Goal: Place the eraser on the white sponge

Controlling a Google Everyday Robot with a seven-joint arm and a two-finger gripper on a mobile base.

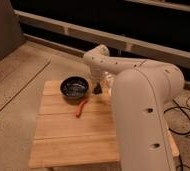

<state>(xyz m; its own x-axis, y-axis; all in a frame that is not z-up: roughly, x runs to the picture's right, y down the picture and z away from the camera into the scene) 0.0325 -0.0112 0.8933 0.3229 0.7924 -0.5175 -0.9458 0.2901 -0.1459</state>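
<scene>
The eraser appeared unplaced, white sponge hidden; the gripper hovered, dark bowl just beside jaws whose state could not be told.

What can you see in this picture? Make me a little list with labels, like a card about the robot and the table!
table: light wooden slatted table
bowl: dark round bowl, near the table's back edge
stick: thin orange-red stick, lying flat in front of the bowl
arm: big white robot arm, bending over the table from the side
gripper: white gripper, low over the table, close beside the bowl
black eraser: cannot be made out
white sponge: cannot be made out, perhaps hidden behind the arm
floor: speckled grey floor
</scene>
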